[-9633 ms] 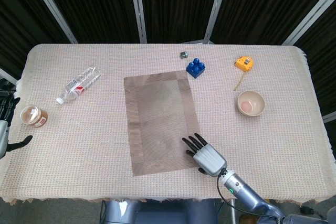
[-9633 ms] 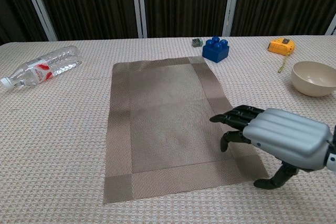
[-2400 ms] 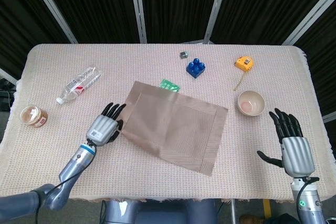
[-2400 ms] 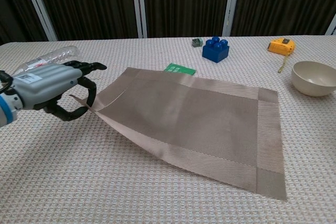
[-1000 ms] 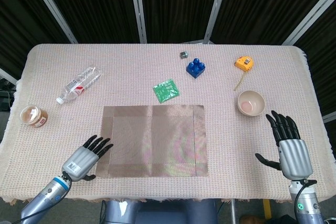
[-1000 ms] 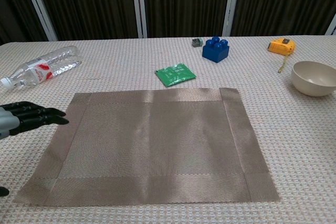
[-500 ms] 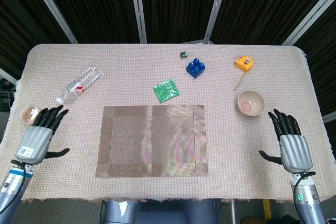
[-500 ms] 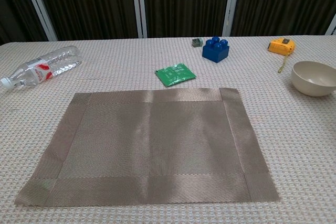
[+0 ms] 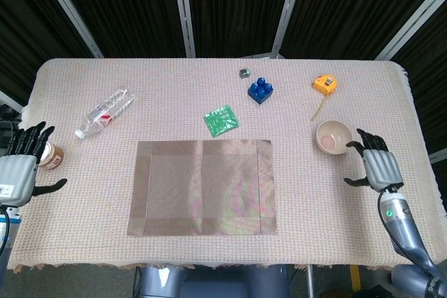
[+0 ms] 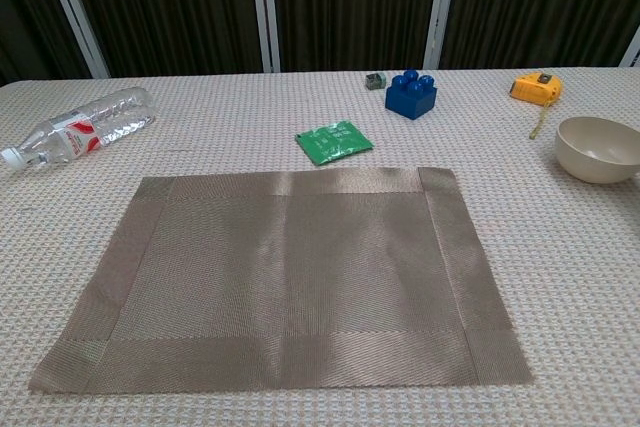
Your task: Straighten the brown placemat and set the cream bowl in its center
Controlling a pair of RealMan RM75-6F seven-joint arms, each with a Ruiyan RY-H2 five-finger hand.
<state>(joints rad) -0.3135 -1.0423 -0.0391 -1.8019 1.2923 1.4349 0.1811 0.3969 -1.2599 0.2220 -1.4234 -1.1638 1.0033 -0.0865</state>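
The brown placemat (image 9: 202, 188) (image 10: 285, 274) lies flat near the table's front edge, its sides square to the table. The cream bowl (image 9: 333, 137) (image 10: 599, 149) stands upright and empty on the cloth to the right of the mat. My right hand (image 9: 377, 166) hovers just right of the bowl with fingers spread, holding nothing. My left hand (image 9: 19, 169) is at the far left edge of the table, fingers apart and empty, next to a small jar (image 9: 49, 154). Neither hand shows in the chest view.
A green packet (image 9: 221, 120) lies just behind the mat. Further back are a blue brick (image 9: 260, 90), a small grey cube (image 9: 245, 72) and a yellow tape measure (image 9: 323, 85). A clear plastic bottle (image 9: 104, 113) lies at the left.
My right hand has moved forward toward the bowl. My left hand has drawn further back to the left table edge. The mat has been turned crosswise; the bowl has not moved.
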